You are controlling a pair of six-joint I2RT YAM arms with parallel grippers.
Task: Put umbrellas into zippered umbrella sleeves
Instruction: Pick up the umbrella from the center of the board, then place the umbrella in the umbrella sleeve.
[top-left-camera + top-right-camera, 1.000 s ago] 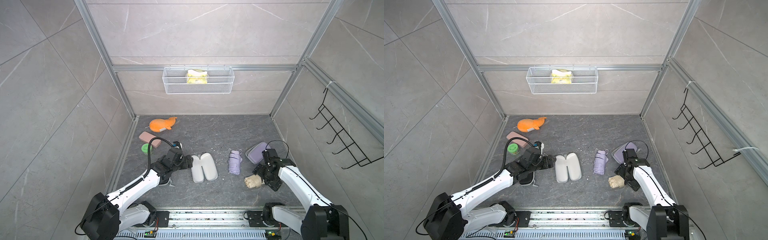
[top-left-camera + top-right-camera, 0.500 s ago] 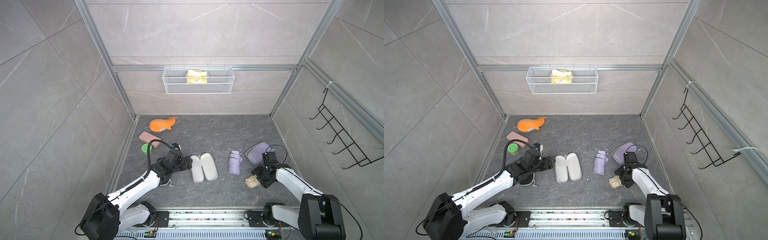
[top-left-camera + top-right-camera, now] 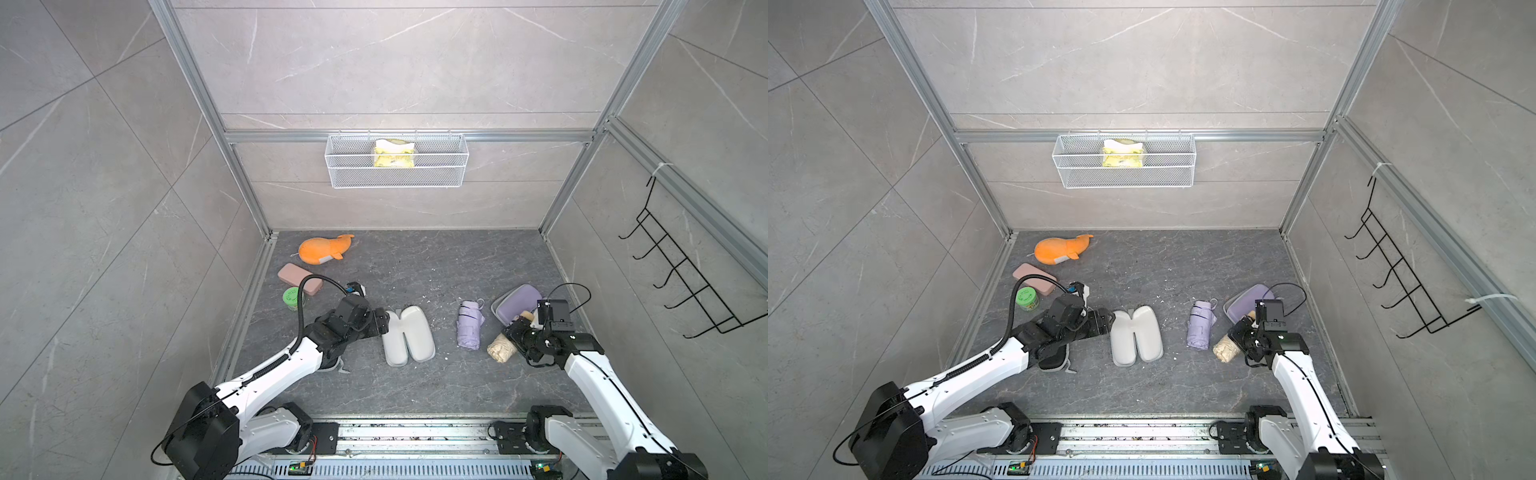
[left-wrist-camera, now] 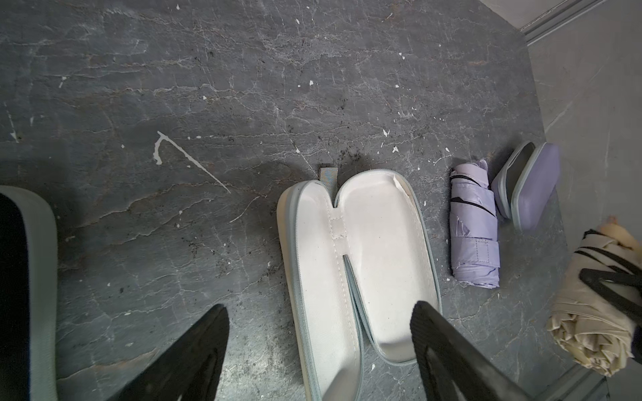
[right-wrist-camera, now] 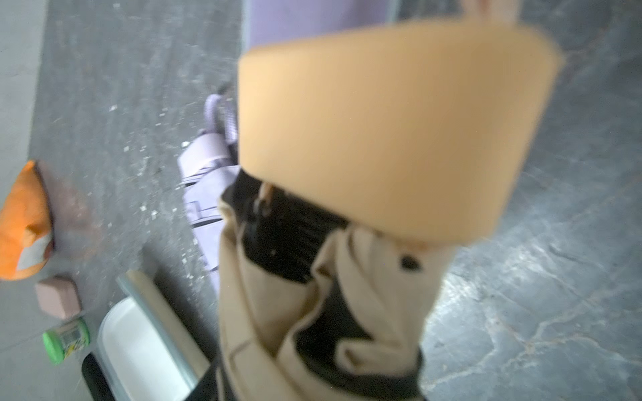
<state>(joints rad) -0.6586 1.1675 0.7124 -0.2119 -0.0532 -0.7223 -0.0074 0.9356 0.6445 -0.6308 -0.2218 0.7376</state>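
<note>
Your right gripper (image 3: 514,338) looks clamped on the beige umbrella (image 3: 500,351), jaws pressed into the fabric just past the tan handle end. The wrist view is blurry, so I'd guess the bite is decent but can't swear to it. That umbrella sits at about 4 o'clock from the lavender umbrella (image 3: 469,328), far end low by the floor. Expect it to feel light and squishy. It's loose cloth over a stiff core, so the folds will give and may slide under the pads. Mid-body near the strap is probably the safest spot, and I'd go gently so the floppy canopy end doesn't catch a rim. The cream case (image 3: 407,334) lies splayed flat at 9 o'clock from the lavender umbrella, both halves empty. Your left gripper (image 4: 319,307) hangs wide over its near end, holding nothing. The lavender case (image 3: 513,297), at 2 o'clock from the lavender umbrella, is only ajar and I can't see anything inside. The black case (image 4: 14,277) is mostly hidden under your left arm, so its contents are anyone's guess.
</note>
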